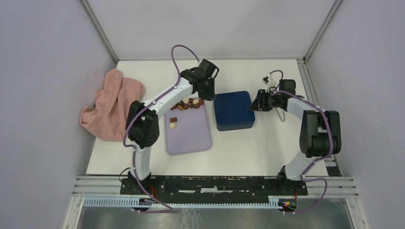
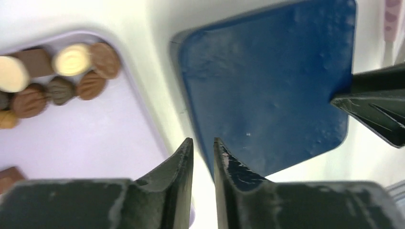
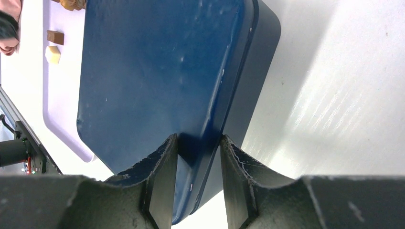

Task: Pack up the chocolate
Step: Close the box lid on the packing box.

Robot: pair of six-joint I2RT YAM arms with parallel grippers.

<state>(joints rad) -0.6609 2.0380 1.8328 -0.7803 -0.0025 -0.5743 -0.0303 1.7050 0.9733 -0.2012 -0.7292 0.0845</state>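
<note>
Over on the lilac tray [image 1: 191, 136], the chocolate [image 1: 188, 104] sits bunched at the far end, with two more pieces lying loose nearer the middle. Just beside the tray, the dark blue box [image 1: 233, 110] has its lid [image 3: 153, 71] on. Left gripper [image 2: 203, 141] hangs above the strip between tray and box, jaws a narrow slit apart, holding nothing. Right gripper [image 3: 198, 138] straddles the lid's right edge, both fingers against that rim. Pink cloth [image 1: 112, 102] lies crumpled at far left.
</note>
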